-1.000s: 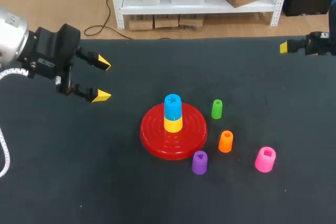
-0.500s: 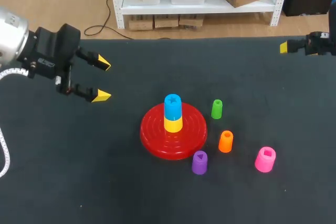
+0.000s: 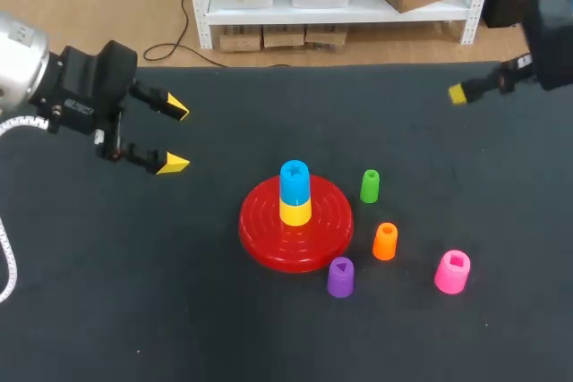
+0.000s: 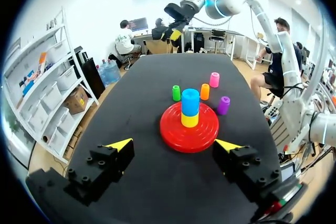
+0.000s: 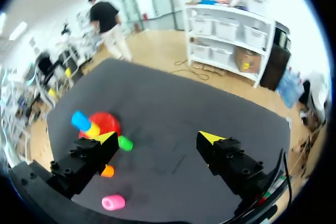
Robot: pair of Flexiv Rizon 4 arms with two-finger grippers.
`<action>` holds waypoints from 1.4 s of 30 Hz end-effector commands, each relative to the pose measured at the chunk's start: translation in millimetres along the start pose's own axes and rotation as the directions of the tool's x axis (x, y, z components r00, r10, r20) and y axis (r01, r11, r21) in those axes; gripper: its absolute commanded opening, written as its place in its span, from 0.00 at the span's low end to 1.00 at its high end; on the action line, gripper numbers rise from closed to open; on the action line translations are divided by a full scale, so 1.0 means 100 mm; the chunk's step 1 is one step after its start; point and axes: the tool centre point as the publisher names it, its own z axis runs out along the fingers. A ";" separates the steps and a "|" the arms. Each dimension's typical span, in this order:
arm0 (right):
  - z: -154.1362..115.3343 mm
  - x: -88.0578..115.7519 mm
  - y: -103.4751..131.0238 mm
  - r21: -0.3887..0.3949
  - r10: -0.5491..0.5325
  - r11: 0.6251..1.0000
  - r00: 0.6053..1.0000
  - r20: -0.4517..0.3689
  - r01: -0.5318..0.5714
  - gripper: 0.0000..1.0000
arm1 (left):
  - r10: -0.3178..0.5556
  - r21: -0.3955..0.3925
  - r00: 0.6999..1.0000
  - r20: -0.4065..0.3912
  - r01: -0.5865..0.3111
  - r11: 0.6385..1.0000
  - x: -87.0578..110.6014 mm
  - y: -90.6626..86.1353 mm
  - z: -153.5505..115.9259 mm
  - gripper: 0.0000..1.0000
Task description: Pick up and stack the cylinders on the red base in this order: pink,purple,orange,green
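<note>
Head view: right gripper (image 3: 461,92) has shifted inward from the far right edge, likely starting toward the pink cylinder (image 3: 453,272), which stands near right of the red base (image 3: 260,248). Left gripper (image 3: 175,135) unmoved, far left.
Left wrist view: left gripper (image 4: 174,145) spread wide, empty.
Right wrist view: right gripper (image 5: 157,138) spread wide, empty, raised well apart from the pink cylinder (image 5: 113,202).

Spread wide, holding nothing: left tool (image 3: 176,136), right tool (image 5: 158,137).

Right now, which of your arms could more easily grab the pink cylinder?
Probably my right. The pink cylinder stands on the table's right side, beyond the red base from my left gripper, while my right gripper hangs open on that same side.
</note>
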 end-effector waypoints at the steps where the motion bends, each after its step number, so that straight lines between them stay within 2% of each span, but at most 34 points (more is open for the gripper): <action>1: -0.26 0.26 0.24 -0.012 -0.068 0.998 0.996 -0.061 0.067 1.00 | 0.002 0.001 1.000 0.004 -0.002 1.000 0.01 0.01 0.00 1.00; 7: -0.33 0.71 0.39 -0.067 -0.063 0.996 0.983 -0.174 0.052 1.00 | 0.002 0.001 1.000 0.004 -0.002 1.000 0.01 0.01 0.00 1.00; 10: -0.40 0.89 0.47 -0.072 -0.055 0.997 0.974 -0.219 0.040 1.00 | 0.002 0.001 1.000 0.004 -0.002 1.000 0.01 0.01 0.00 1.00; 14: -0.40 1.10 0.63 -0.061 -0.103 0.994 0.955 -0.278 0.089 1.00 | 0.002 0.001 1.000 0.004 -0.002 1.000 0.01 0.01 0.00 1.00; 19: -0.42 1.24 0.82 -0.061 -0.174 0.985 0.935 -0.310 0.163 1.00 | 0.002 0.001 1.000 0.004 -0.002 1.000 0.01 0.01 0.00 1.00; 25: -0.45 1.32 1.02 -0.024 -0.224 0.973 0.913 -0.341 0.229 1.00 | 0.002 0.001 1.000 0.004 -0.002 1.000 0.01 0.01 0.00 1.00; 30: -0.31 1.35 1.19 -0.017 -0.249 0.965 0.902 -0.352 0.260 1.00 | 0.002 0.001 1.000 0.004 -0.002 1.000 0.01 0.01 0.00 1.00; 35: -0.18 1.52 1.18 0.009 -0.227 0.967 0.883 -0.411 0.253 1.00 | 0.002 0.001 1.000 0.004 -0.002 1.000 0.01 0.01 0.00 1.00; 38: -0.19 1.67 1.16 0.002 -0.224 0.968 0.870 -0.440 0.251 1.00 | 0.002 0.001 1.000 0.004 -0.002 1.000 0.01 0.01 0.00 1.00; 42: -0.25 1.79 1.18 0.036 -0.189 0.972 0.868 -0.459 0.231 1.00 | 0.002 0.001 1.000 0.004 -0.002 1.000 0.01 0.01 0.00 1.00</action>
